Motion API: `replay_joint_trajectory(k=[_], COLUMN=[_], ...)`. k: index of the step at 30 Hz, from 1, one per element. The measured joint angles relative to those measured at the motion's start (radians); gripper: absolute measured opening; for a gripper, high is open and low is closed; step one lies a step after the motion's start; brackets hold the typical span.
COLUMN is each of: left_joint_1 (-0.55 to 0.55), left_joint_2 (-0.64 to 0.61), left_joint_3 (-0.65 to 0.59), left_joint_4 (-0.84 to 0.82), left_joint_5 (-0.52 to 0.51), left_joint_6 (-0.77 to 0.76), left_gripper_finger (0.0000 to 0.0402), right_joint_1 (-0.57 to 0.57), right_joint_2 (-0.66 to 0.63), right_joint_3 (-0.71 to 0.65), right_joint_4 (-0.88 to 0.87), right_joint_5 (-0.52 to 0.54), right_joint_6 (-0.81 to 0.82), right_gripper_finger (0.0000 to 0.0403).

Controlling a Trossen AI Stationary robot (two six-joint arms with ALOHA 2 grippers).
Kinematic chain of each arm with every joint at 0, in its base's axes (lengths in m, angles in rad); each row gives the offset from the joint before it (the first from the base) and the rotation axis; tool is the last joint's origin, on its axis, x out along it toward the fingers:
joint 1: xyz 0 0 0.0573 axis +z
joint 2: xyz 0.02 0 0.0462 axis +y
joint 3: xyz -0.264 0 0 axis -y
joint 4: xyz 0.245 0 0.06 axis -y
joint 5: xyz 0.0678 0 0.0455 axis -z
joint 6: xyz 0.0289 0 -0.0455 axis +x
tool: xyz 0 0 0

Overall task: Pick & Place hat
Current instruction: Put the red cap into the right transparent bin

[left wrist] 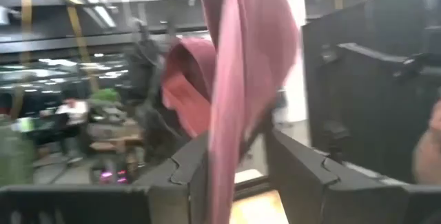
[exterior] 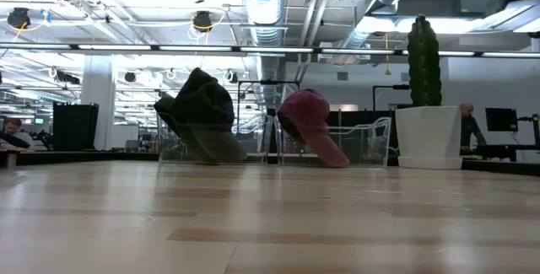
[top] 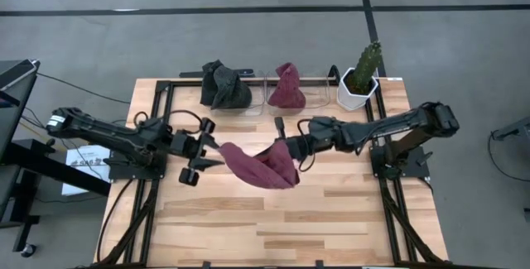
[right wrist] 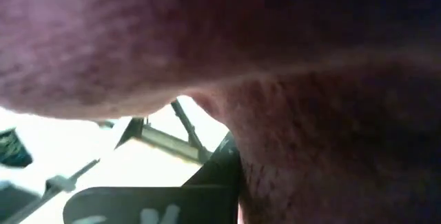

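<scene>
Two grippers are meeting at one maroon hat near the middle of the high view, with the cloth hanging between them above the wooden table. The right gripper is pinching the hat's upper right part with its fingers clamped shut on the fabric, and in its wrist view the maroon cloth is filling almost the whole picture. The left gripper is sitting at the hat's left tip with its fingers spread apart, a strip of maroon fabric hanging loosely in the gap between them; whether the pads are touching the cloth I cannot tell. Most of the table's lower half is lying bare in the high view, and the low view is showing only open boards in front. Along the top edge of the table a clear rack is standing, with a dark hat in its left compartment and a second maroon hat in the one just beside it. At the upper right a cactus in a white pot is standing close to the right arm's elbow. Black frame rails are running down both sides of the table, beside the arm bases.
</scene>
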Motion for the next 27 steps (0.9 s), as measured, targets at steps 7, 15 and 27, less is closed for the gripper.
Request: replay_joint_trajectory(k=[7,15,27], left_joint_1=[0.020,0.021,0.134], left_joint_2=[-0.051,-0.016,0.042], left_joint_3=[0.002,-0.002,-0.002], left_joint_4=[-0.079,-0.131,-0.119], left_joint_5=[-0.079,-0.087,-0.528], left_joint_6=[0.054,0.052,0.251], left_gripper_finger=[0.0138,0.0138,0.0092], right_joint_1=[-0.056,-0.032,0.085], right_joint_2=[-0.077,-0.067,-0.049], right_joint_3=[-0.004,-0.127,-0.200], right_joint_4=[-0.402,-0.571,-0.366], right_joint_5=[0.024,-0.195,-0.241], right_joint_6=[0.025,0.050,0.067], right_gripper_finger=[0.0002,0.0002,0.0005])
